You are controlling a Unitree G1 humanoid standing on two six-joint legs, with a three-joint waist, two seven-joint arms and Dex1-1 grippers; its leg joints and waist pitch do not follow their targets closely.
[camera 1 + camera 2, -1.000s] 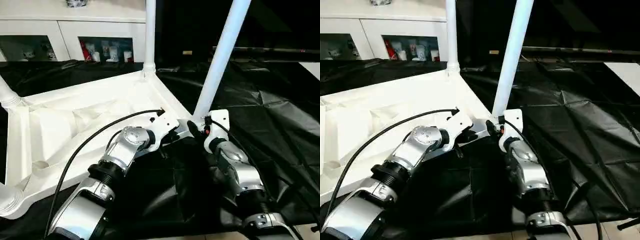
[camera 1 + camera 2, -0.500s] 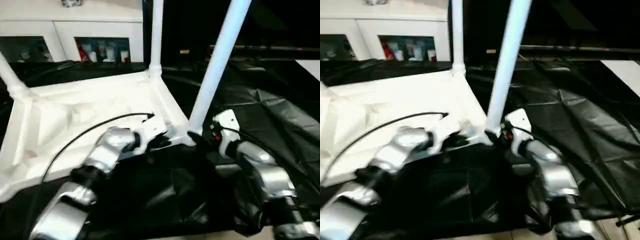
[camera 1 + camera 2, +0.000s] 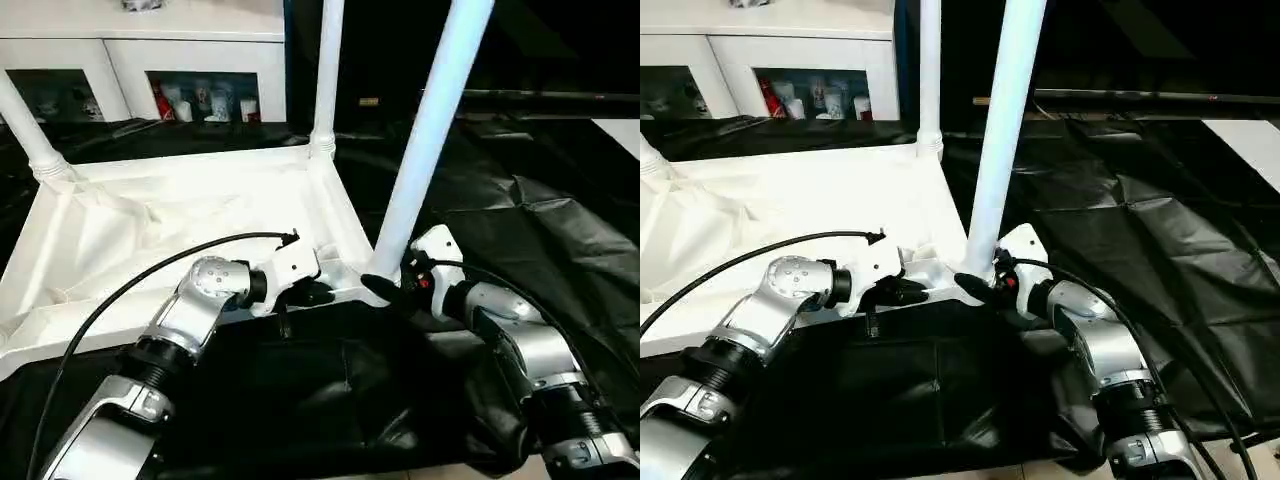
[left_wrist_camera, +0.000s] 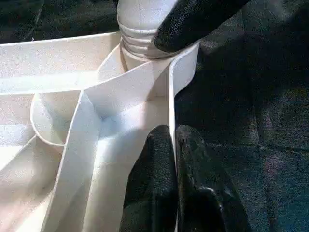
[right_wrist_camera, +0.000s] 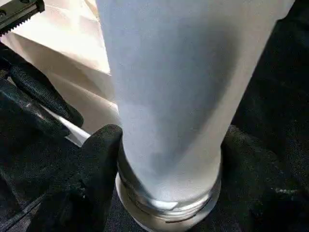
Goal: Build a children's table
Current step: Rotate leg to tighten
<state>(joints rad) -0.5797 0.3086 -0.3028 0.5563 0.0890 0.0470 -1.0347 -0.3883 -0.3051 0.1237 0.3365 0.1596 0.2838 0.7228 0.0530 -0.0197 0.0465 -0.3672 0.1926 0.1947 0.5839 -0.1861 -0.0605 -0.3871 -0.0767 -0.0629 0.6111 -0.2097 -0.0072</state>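
Children's table (image 3: 170, 225), the small all-white plastic one with a square top, ribbed underside and rounded corner sockets, is lying upside down across the left and centre of my head view on the black plastic sheet (image 3: 540, 220) covering the work surface. I can see three tapered round white tube legs sticking up out of its corner sockets: one at the upper left (image 3: 25, 130), one at the top centre (image 3: 326, 75), and the nearest leg (image 3: 430, 130) rising from the corner in the middle of the frame toward the top edge.

My left gripper (image 3: 305, 293) sits just left of that near corner. On the left wrist cam its two black fingers (image 4: 154, 188) are pinched together on the thin white rim wall (image 4: 171, 111) of the tabletop, so it's clamped onto the table edge, basically fully closed.

My right gripper (image 3: 392, 287) is right at the foot of the nearest leg, centre of the frame. On the right wrist cam the leg's ribbed base collar (image 5: 169, 203) sits between the two black fingers (image 5: 99, 169), one on each side. The jaws stand wide around the tube, and I honestly can't tell whether they're actually squeezing it or just bracketing it.

White cabinet with glass doors (image 3: 130, 60) is along the top left, with some small colourful stuff behind the glass.
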